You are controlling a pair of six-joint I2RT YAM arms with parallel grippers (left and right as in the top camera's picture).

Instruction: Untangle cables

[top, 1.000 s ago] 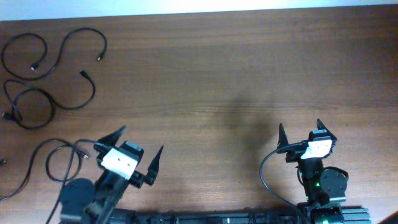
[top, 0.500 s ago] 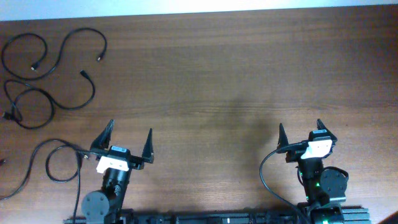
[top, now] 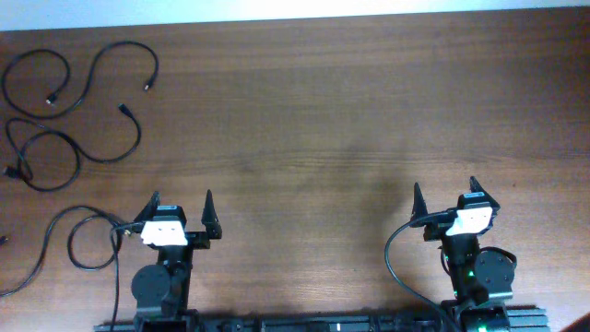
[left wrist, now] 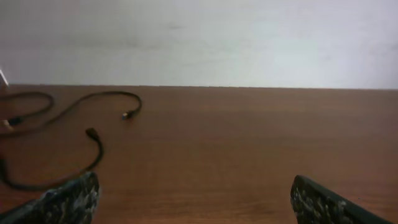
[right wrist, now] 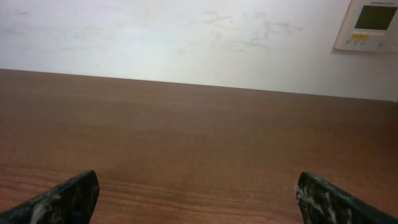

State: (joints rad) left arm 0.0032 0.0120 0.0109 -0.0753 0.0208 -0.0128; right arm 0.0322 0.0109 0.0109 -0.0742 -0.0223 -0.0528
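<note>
Turning square since before, left gripper [top: 181,196], fingers [top: 208,207] spread, near cables [top: 139,136].

Cables [top: 139,135] lie at far left of the table [top: 350,111].

It looks like a robotics lab or office room. A bare wood-grain desk [top: 323,111] stands against a scuffed white wall [right wrist: 186,37] carrying a climate control panel [right wrist: 372,23]. The left arm [top: 159,286] and right arm [top: 479,272] are mounted at the desk's near edge.
</note>
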